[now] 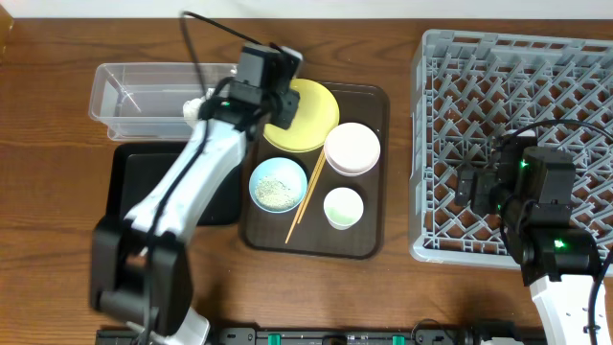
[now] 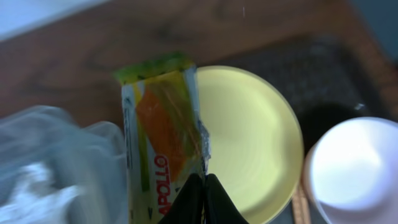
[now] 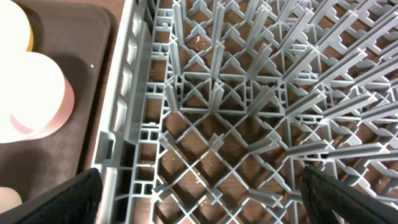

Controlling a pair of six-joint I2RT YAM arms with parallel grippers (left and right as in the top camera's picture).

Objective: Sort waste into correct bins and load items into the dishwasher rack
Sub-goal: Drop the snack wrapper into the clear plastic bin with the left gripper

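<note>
The yellow-green snack wrapper (image 2: 163,137) with orange print hangs over the left edge of the yellow plate (image 2: 249,143), and my left gripper (image 2: 204,180) is shut on the wrapper's right edge. From overhead that gripper (image 1: 280,103) sits over the yellow plate (image 1: 316,115). The light blue bowl (image 1: 278,185) holds white rice scraps. Chopsticks (image 1: 306,196), the small white cup (image 1: 344,207) and the white bowl (image 1: 352,149) lie on the brown tray (image 1: 369,240). My right gripper (image 3: 199,193) hangs open and empty over the left part of the grey dishwasher rack (image 3: 249,93).
The clear plastic container (image 1: 134,91) stands at the back left, with the shallow black tray (image 1: 129,182) in front of it, partly under my left arm. The rack (image 1: 517,77) fills the right side of the table. Its grey wall (image 3: 127,112) borders the brown tray.
</note>
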